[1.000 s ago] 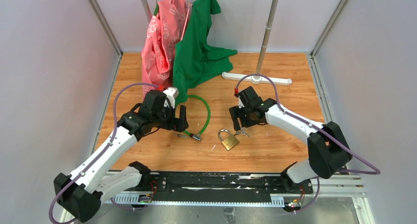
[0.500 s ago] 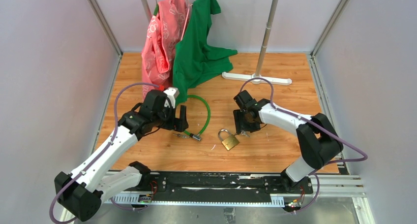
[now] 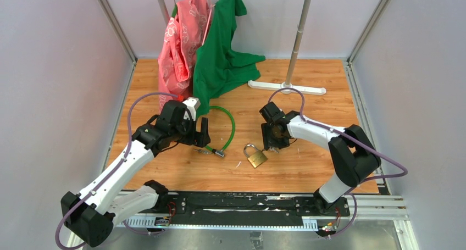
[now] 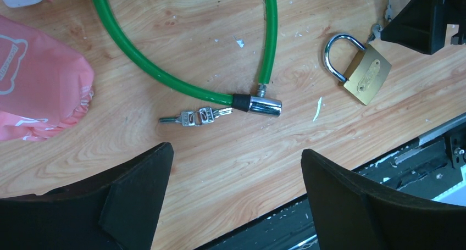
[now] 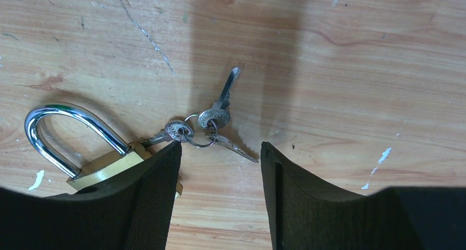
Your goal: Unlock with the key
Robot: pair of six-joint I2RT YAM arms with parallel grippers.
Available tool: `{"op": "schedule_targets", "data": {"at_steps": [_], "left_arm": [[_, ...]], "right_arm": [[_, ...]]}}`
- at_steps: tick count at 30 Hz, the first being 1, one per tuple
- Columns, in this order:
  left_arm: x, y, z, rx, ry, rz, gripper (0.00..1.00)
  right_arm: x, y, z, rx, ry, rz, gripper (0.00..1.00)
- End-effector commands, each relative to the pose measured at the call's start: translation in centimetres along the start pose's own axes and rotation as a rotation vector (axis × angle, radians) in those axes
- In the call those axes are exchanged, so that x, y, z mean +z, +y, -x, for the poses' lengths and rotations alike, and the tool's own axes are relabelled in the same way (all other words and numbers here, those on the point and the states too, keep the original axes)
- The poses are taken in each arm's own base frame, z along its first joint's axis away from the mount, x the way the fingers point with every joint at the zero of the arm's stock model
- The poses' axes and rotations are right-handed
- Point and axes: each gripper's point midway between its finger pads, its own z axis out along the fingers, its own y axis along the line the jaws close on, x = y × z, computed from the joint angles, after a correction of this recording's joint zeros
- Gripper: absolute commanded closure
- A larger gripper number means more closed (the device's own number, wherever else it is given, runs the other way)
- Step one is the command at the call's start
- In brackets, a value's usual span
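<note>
The left gripper (image 4: 236, 151) hangs above the wooden table (image 5: 340, 57) with its fingers (image 4: 137, 200) spread wide and nothing between them. The key (image 4: 193, 117), small and silvery, lies flat on the wood just beyond the gap between those fingertips, clear of both. Its far end sits just beside the shiny metal head (image 4: 265, 104) of the green cable lock (image 4: 165, 77), whose loop curves away farther out from the fingers. A pink garment (image 4: 38, 85) rests on the table outside one finger. The brass padlock (image 4: 365, 74) lies well off past the other. The right gripper (image 5: 220, 151) is down close to the table beside that padlock, its fingers (image 5: 148, 200) at a middling gap and not gripping anything. The small bunch of keys (image 5: 206, 126) lies just ahead of the opening between the fingertips, its ring about level with them, one blade pointing away and another slanting toward one finger. The opposite finger covers part of the padlock's brass body; whether they touch cannot be told.
</note>
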Motion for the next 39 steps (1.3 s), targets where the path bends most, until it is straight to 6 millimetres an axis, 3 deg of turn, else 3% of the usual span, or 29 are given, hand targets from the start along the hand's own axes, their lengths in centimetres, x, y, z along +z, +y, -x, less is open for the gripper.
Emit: {"op": "schedule_targets", "data": {"at_steps": [1, 9, 17, 23, 28, 36, 39], "left_arm": [[0.2, -0.2, 0.0, 0.015, -0.002, -0.012, 0.09], [0.1, -0.2, 0.1, 0.014, -0.005, -0.01, 0.09], [0.2, -0.2, 0.1, 0.014, -0.004, -0.006, 0.1], [0.3, -0.1, 0.0, 0.013, 0.001, -0.001, 0.1], [0.4, 0.0, 0.0, 0.011, 0.003, 0.002, 0.1], [0.4, 0.0, 0.0, 0.011, 0.003, 0.004, 0.1], [0.4, 0.0, -0.1, 0.012, 0.005, 0.004, 0.1]], "right_arm": [[0.3, 0.1, 0.5, -0.002, -0.023, -0.026, 0.42], [0.6, 0.9, 1.9, 0.022, -0.063, -0.011, 0.45], [0.9, 0.4, 2.2, 0.038, -0.073, -0.049, 0.54], [-0.2, 1.5, 3.3, 0.034, -0.11, 0.016, 0.53], [-0.7, 0.9, 3.9, 0.075, -0.141, -0.027, 0.51], [1.1, 0.4, 3.2, 0.113, -0.091, -0.083, 0.53], [1.5, 0.4, 2.9, 0.113, -0.077, -0.092, 0.58]]}}
